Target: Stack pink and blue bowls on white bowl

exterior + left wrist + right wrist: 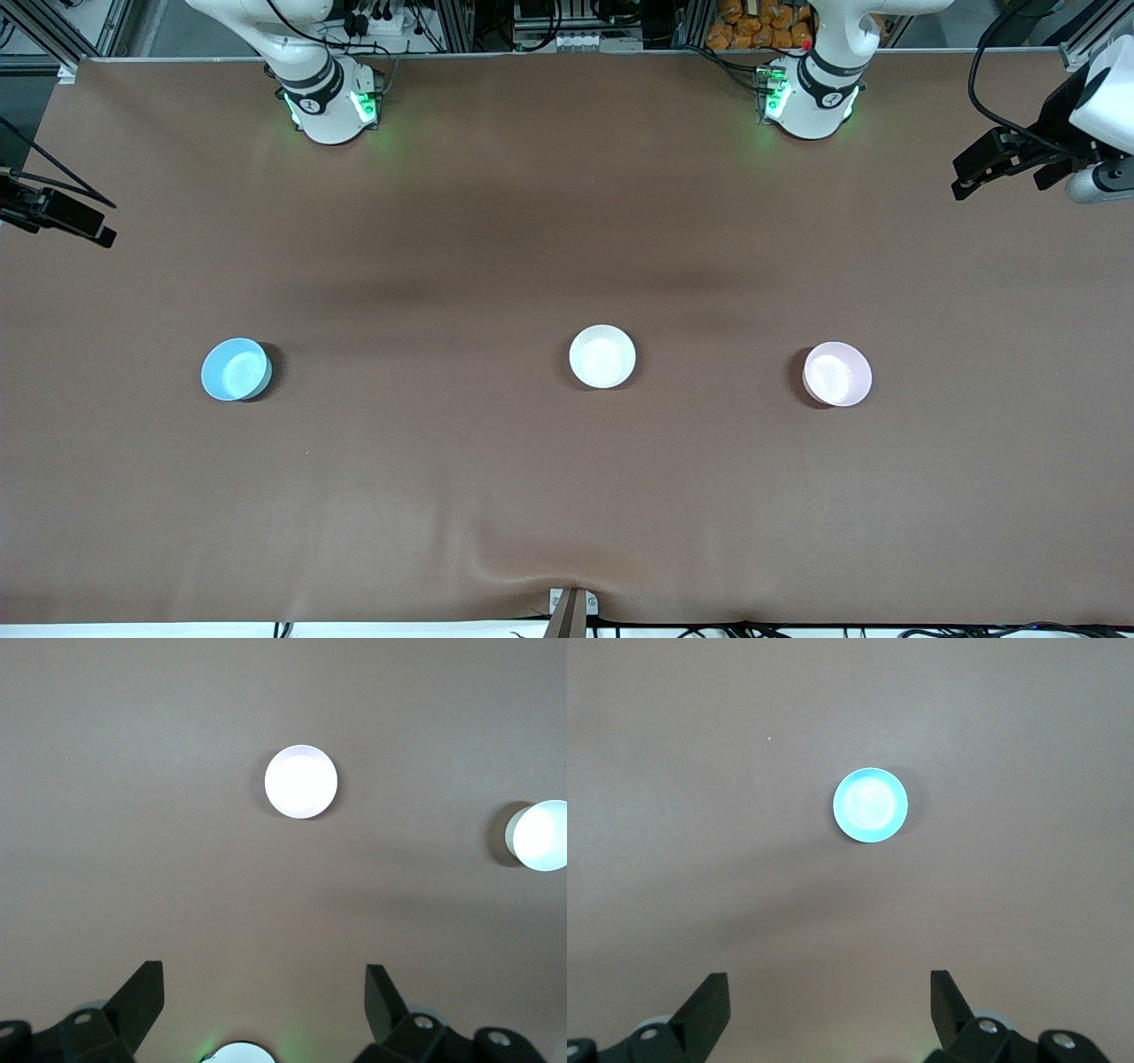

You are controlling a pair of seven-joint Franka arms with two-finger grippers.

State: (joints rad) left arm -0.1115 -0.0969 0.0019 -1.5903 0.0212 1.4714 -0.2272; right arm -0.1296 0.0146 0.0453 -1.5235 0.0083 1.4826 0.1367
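Note:
Three small bowls stand apart in a row across the middle of the brown table. The blue bowl [236, 369] is toward the right arm's end, the white bowl [602, 355] is in the middle, and the pink bowl [837, 373] is toward the left arm's end. My left gripper [263, 983] is open and empty, high over the table near its base, with the pink bowl [301, 781] and the white bowl [540, 835] below. My right gripper [828, 988] is open and empty, high above the blue bowl [870, 804]. Both hands show in the front view.
The arm bases [332, 102] [811, 97] stand at the table's edge farthest from the front camera. My dark grippers overhang the table's two ends [58, 213] [1010, 159]. The brown cover [567, 496] has a wrinkle near the front edge.

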